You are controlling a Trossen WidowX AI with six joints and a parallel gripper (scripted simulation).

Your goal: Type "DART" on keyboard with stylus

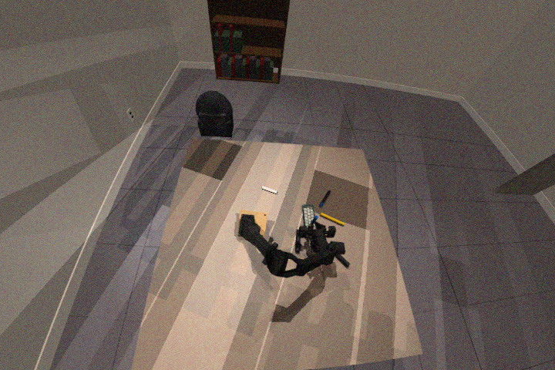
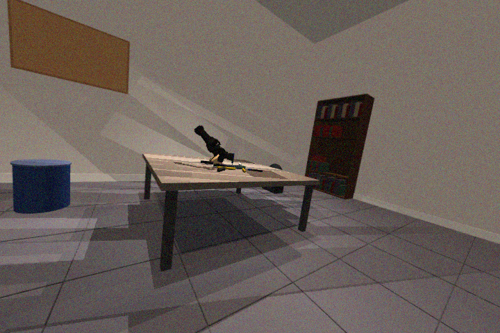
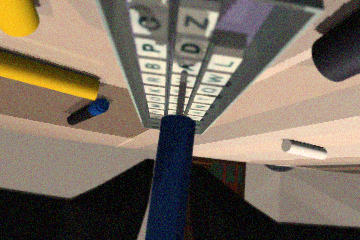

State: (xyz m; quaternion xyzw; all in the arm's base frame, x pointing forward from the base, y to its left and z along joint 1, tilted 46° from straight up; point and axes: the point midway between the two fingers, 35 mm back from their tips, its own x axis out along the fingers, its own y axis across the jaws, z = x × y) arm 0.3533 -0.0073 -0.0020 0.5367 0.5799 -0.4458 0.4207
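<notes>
My gripper (image 3: 172,170) (image 1: 314,223) is shut on the blue stylus (image 3: 173,185) (image 1: 316,216). The stylus points away from the fingers over the keyboard (image 3: 288,30) (image 1: 307,213). In the wrist view its thin grey tip lies over the middle row at the A key (image 3: 183,66), just beyond the D key (image 3: 190,48), and partly covers the A. Whether the tip touches the key cannot be told. The Z key (image 3: 195,21) is nearer, and the L key (image 3: 228,62) is to the right. The stylus hides part of the keyboard's far end.
A yellow marker (image 1: 331,219) (image 3: 43,73) and a black-and-blue pen (image 1: 324,198) (image 3: 89,111) lie beside the keyboard. A white stick (image 1: 269,190) (image 3: 304,149) lies on its other side. A dark cylinder (image 3: 345,47) is close by the keyboard's near end. A tan pad (image 1: 260,220) lies near the arm base.
</notes>
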